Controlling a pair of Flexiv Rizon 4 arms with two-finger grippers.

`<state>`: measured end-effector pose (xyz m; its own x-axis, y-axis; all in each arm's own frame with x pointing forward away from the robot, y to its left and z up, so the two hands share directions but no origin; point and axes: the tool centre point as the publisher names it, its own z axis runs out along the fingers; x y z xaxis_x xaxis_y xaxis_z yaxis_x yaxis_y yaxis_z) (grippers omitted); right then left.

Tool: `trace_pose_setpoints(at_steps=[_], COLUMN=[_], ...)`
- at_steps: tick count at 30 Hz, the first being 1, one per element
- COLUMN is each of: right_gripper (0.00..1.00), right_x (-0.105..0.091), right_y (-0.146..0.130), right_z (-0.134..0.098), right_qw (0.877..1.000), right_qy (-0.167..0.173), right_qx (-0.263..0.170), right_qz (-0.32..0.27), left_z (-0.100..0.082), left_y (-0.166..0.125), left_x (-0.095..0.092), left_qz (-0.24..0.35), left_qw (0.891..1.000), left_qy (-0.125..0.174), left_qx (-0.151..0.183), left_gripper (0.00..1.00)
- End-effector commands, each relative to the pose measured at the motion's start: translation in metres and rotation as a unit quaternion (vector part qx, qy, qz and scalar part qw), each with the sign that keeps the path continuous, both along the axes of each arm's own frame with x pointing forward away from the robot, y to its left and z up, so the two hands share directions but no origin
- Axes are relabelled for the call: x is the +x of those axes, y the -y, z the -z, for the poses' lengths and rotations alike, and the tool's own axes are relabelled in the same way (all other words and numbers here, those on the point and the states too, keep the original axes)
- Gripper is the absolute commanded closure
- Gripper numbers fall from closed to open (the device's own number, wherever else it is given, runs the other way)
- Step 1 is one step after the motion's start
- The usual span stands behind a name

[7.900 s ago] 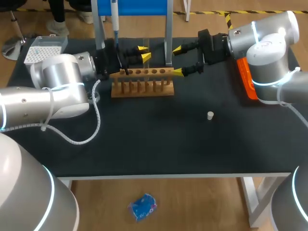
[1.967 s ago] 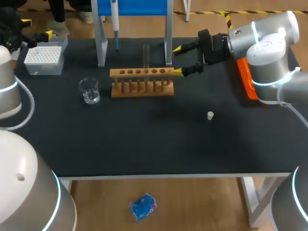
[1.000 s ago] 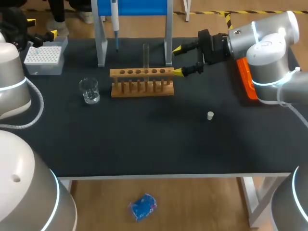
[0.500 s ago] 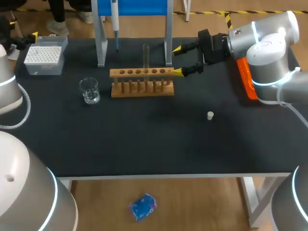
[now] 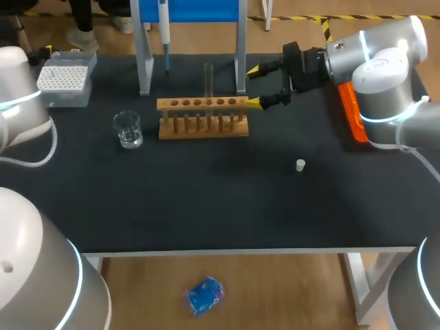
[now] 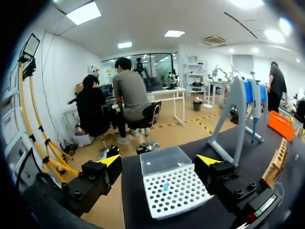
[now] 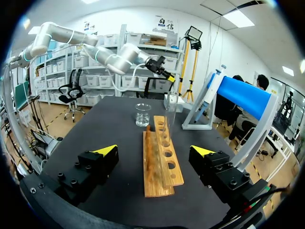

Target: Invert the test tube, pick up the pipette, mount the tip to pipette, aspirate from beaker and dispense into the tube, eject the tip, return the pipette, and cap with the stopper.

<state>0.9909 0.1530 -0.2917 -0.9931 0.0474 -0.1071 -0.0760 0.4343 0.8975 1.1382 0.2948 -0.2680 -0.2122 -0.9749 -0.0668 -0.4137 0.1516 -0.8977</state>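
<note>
**Left pincer** (image 6: 158, 161): spread, empty. I have it over the tip box (image 6: 170, 183) at the bench's (image 5: 227, 206) far left corner.
- Risk: dropping from here would put a finger into the box rather than onto anything useful.

**Right pincer** (image 5: 254, 86): spread, empty, just beside the end of the wooden rack (image 5: 203, 117).
- Risk: a small drift sideways would nudge the rack and rock the tube.

**Test tube** (image 5: 208, 79): upright in the rack, near the middle.

**Pipette** (image 5: 163, 24): hanging on the blue stand, not yet taken. I judge it the next pick.
- Risk: the stand's posts flank it closely, so a wide approach would strike a post or swing the pipette off its hook.

**Beaker** (image 5: 128, 129): near the rack's left end, in the arm's likely path.
- Risk: a sweep could tip it.

**Stopper** (image 5: 300, 165): alone on open bench, well apart from the rest.
- Risk: small and light, it could skid away at the grasp.
</note>
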Motion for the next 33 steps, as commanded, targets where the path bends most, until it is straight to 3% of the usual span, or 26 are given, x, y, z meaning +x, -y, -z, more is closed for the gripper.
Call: trace_pose_setpoints(at_steps=[1,7,14,20,33], right_gripper=[0.0,0.0,0.0,0.0,0.0], right_x=[0.0,0.0,0.0,0.0,0.0], right_y=[0.001,0.001,0.001,0.001,0.001], right_z=[0.0,0.0,0.0,0.0,0.0], right_qw=[1.0,1.0,1.0,1.0,1.0], right_qy=[0.0,0.0,0.0,0.0,0.0], right_qx=[0.001,0.001,0.001,0.001,0.001], right_qz=[0.0,0.0,0.0,0.0,0.0], left_z=[0.004,0.016,0.032,0.044,0.071], left_y=[0.009,0.015,0.019,0.017,0.022], left_x=[0.005,-0.007,-0.015,-0.009,0.006], left_qz=[-0.035,-0.062,-0.077,-0.087,-0.098], left_qw=[0.998,0.995,0.993,0.989,0.984], left_qy=[-0.05,-0.073,-0.09,-0.103,-0.132], left_qx=[0.007,0.001,-0.03,-0.061,-0.065], left_gripper=[0.0,0.0,0.0,0.0,0.0])
